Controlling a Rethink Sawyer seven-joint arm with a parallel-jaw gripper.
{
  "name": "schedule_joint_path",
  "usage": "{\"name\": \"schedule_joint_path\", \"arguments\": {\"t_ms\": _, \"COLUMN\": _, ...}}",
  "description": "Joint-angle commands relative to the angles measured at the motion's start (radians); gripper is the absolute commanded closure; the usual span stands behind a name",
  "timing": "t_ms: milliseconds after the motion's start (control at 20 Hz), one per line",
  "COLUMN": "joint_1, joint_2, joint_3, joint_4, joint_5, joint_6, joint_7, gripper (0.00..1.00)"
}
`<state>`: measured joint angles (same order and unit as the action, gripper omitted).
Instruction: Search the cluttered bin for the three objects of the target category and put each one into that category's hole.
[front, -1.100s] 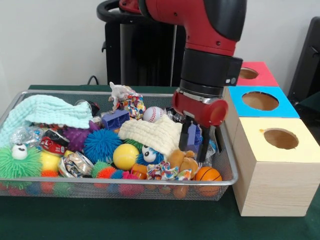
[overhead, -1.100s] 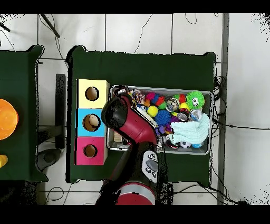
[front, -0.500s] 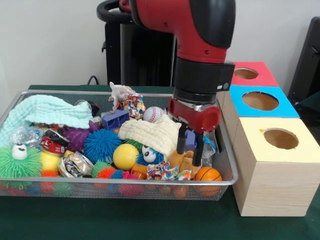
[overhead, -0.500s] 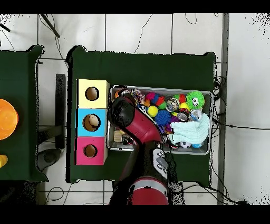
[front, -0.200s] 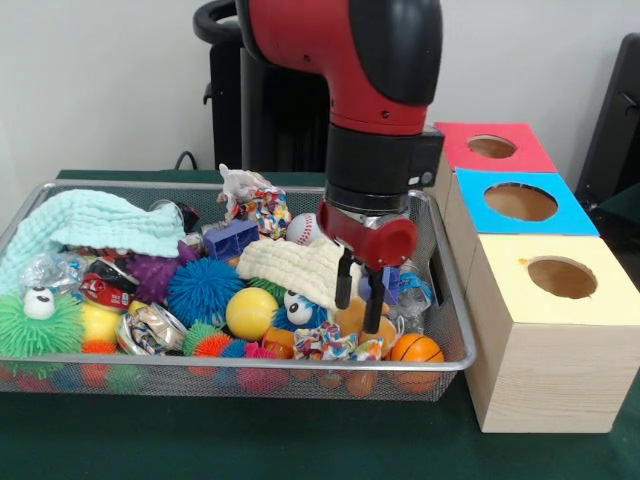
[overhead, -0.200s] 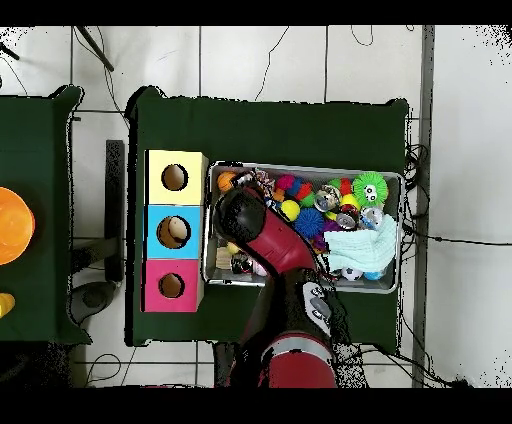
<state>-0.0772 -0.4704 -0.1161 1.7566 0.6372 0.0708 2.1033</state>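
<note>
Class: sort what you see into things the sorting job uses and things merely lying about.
Job: gripper; wire bin; yellow box; blue box; red box. Which category is wanted cannot be told.
Lying about: orange object; side table under it.

No readable text, labels or numbers anywhere.

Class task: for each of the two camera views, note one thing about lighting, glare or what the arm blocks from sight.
Front view: even light, with glossy highlights on the red arm and the yellow ball. Overhead view: the arm covers the wire bin's left part, hiding the gripper; the three holes stay clearly visible.
</note>
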Motion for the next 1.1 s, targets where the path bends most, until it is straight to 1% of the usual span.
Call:
{"name": "schedule_joint_path", "arguments": {"t_ms": 50, "joint_1": 0.114, "joint_2": 0.119, "joint_3": -0.077, "joint_4": -0.06, "joint_5": 0.038, "joint_6": 0.169, "joint_7": 0.226, "gripper": 0.0}}
{"name": "schedule_joint_path", "arguments": {"t_ms": 100, "joint_1": 0.141, "joint_2": 0.135, "joint_3": -0.114, "joint_4": -0.079, "joint_5": 0.053, "joint_6": 0.199, "joint_7": 0.245, "gripper": 0.0}}
{"name": "schedule_joint_path", "arguments": {"t_ms": 150, "joint_1": 0.155, "joint_2": 0.151, "joint_3": -0.134, "joint_4": -0.096, "joint_5": 0.054, "joint_6": 0.235, "joint_7": 0.259, "gripper": 0.0}}
{"name": "schedule_joint_path", "arguments": {"t_ms": 200, "joint_1": 0.174, "joint_2": 0.171, "joint_3": -0.167, "joint_4": -0.123, "joint_5": 0.046, "joint_6": 0.298, "joint_7": 0.28, "gripper": 0.0}}
{"name": "schedule_joint_path", "arguments": {"t_ms": 300, "joint_1": 0.177, "joint_2": 0.167, "joint_3": -0.17, "joint_4": -0.125, "joint_5": 0.045, "joint_6": 0.318, "joint_7": 0.289, "gripper": 0.0}}
{"name": "schedule_joint_path", "arguments": {"t_ms": 450, "joint_1": 0.174, "joint_2": 0.147, "joint_3": -0.159, "joint_4": -0.107, "joint_5": 0.043, "joint_6": 0.319, "joint_7": 0.284, "gripper": 0.0}}
{"name": "schedule_joint_path", "arguments": {"t_ms": 600, "joint_1": 0.168, "joint_2": 0.135, "joint_3": -0.142, "joint_4": -0.083, "joint_5": 0.06, "joint_6": 0.305, "joint_7": 0.29, "gripper": 0.0}}
{"name": "schedule_joint_path", "arguments": {"t_ms": 700, "joint_1": 0.159, "joint_2": 0.141, "joint_3": -0.131, "joint_4": -0.074, "joint_5": 0.075, "joint_6": 0.288, "joint_7": 0.295, "gripper": 0.0}}
{"name": "schedule_joint_path", "arguments": {"t_ms": 850, "joint_1": 0.148, "joint_2": 0.158, "joint_3": -0.117, "joint_4": -0.075, "joint_5": 0.087, "joint_6": 0.287, "joint_7": 0.292, "gripper": 0.0}}
{"name": "schedule_joint_path", "arguments": {"t_ms": 950, "joint_1": 0.141, "joint_2": 0.161, "joint_3": -0.106, "joint_4": -0.076, "joint_5": 0.09, "joint_6": 0.279, "joint_7": 0.28, "gripper": 0.0}}
{"name": "schedule_joint_path", "arguments": {"t_ms": 1050, "joint_1": 0.121, "joint_2": 0.157, "joint_3": -0.085, "joint_4": -0.072, "joint_5": 0.082, "joint_6": 0.266, "joint_7": 0.243, "gripper": 0.0}}
{"name": "schedule_joint_path", "arguments": {"t_ms": 1100, "joint_1": 0.096, "joint_2": 0.145, "joint_3": -0.057, "joint_4": -0.061, "joint_5": 0.065, "joint_6": 0.234, "joint_7": 0.197, "gripper": 0.0}}
